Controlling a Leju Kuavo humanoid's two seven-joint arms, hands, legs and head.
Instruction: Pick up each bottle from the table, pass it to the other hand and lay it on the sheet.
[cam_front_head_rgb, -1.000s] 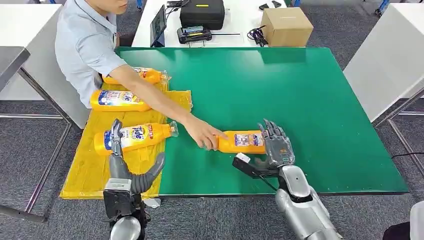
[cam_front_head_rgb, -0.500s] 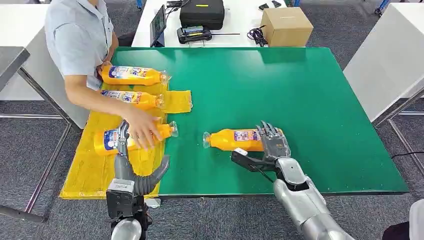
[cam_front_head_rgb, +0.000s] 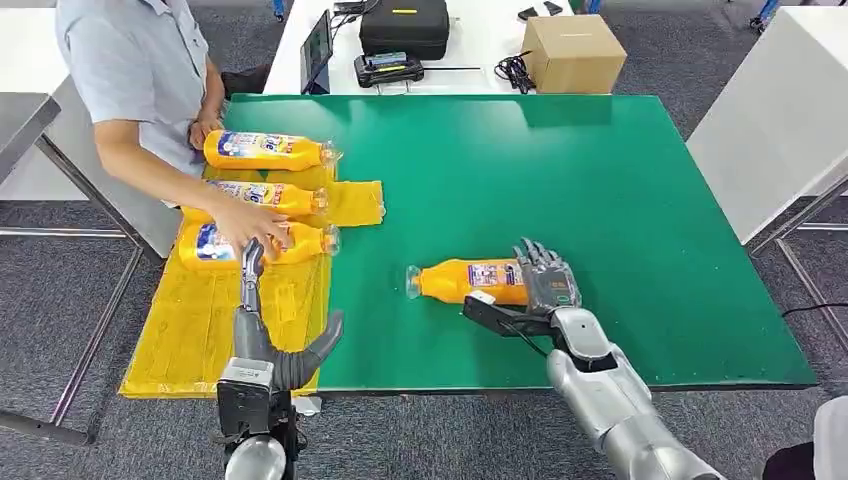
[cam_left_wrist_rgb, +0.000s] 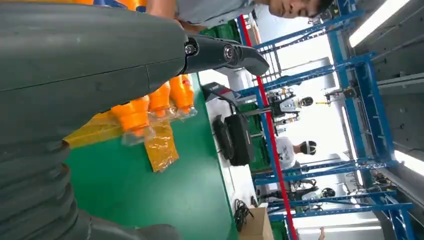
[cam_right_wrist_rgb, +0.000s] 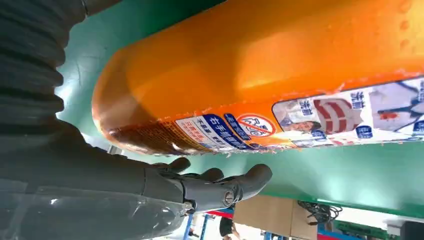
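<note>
Green covers the tabletop in front of me, with a yellow sheet spread over its left edge. On my head view, 1 orange bottle lies on its side on the green, cap end toward the sheet. My right robot hand sits at the base end of that bottle, fingers draped over it and the thumb low on the near side; from the right wrist view the bottle is just beside the palm, with the dark fingers curved past it, but I cannot tell whether the grasp is closed. My left robot hand hangs released above the near part of the sheet, 1 finger straight up, the thumb out to the side, holding nothing. 3 more orange bottles lie on the sheet's far end, side by side. A person stands at the tabletop's left, 1 hand resting on the nearest of those 3 bottles.
</note>
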